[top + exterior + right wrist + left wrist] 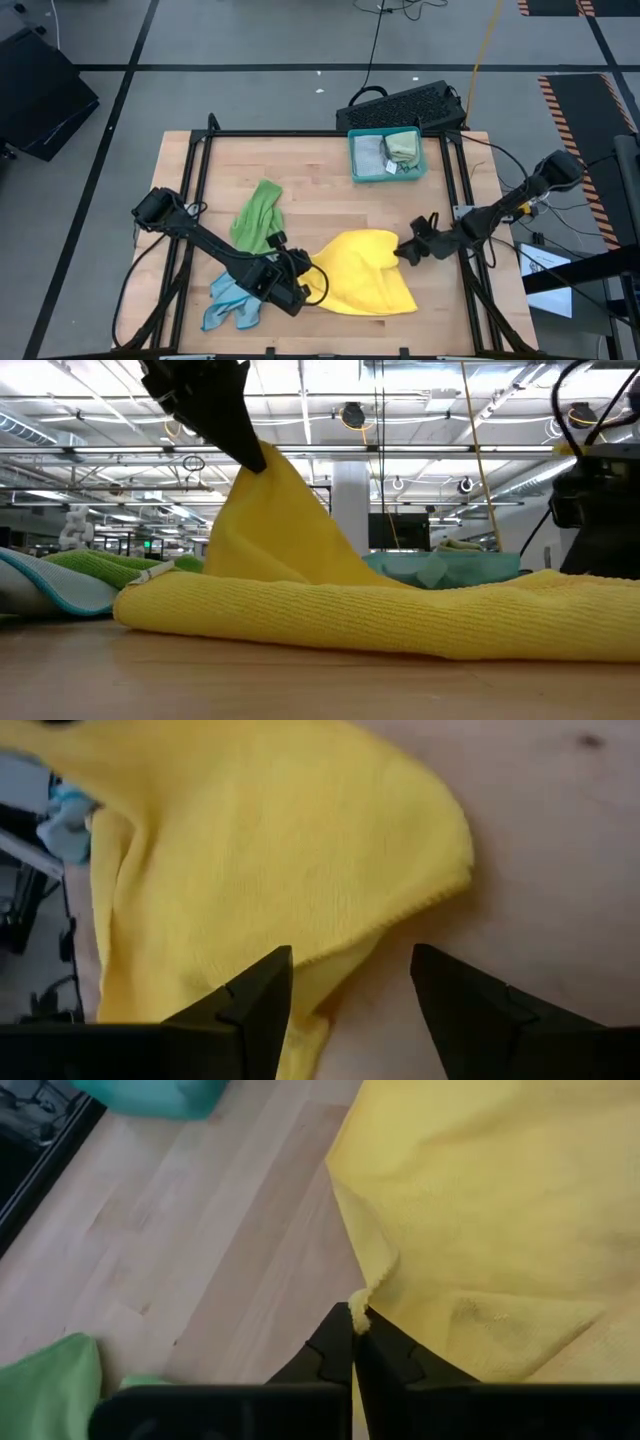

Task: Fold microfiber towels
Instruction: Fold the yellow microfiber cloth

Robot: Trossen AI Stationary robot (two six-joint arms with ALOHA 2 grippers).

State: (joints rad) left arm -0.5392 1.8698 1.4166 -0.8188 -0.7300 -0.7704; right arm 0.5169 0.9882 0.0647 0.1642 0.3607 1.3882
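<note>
A yellow towel (365,272) lies crumpled on the wooden table, near its front edge. One corner of it is raised by my left gripper (353,1328), which is shut on it at the towel's left side (308,283). My right gripper (352,978) stands open just over the towel's right far edge (400,250), one finger over the cloth and one over bare wood. I cannot tell whether it touches the cloth. A bright green towel (258,215) and a light blue towel (230,305) lie in heaps beside the left arm. My left gripper pinches the yellow towel's corner (358,1312) between its two fingertips, at the hem. The fingers come slanting down from the table's left. The corner (262,460) is lifted clear and the cloth slopes down from it in a tent. The rest lies on the table.
A teal tray (356,160) at the table's far edge holds a folded grey towel (370,152) and a pale green one (403,146). A black box (405,105) sits behind it. Bare wood lies in the middle and far left of the table.
</note>
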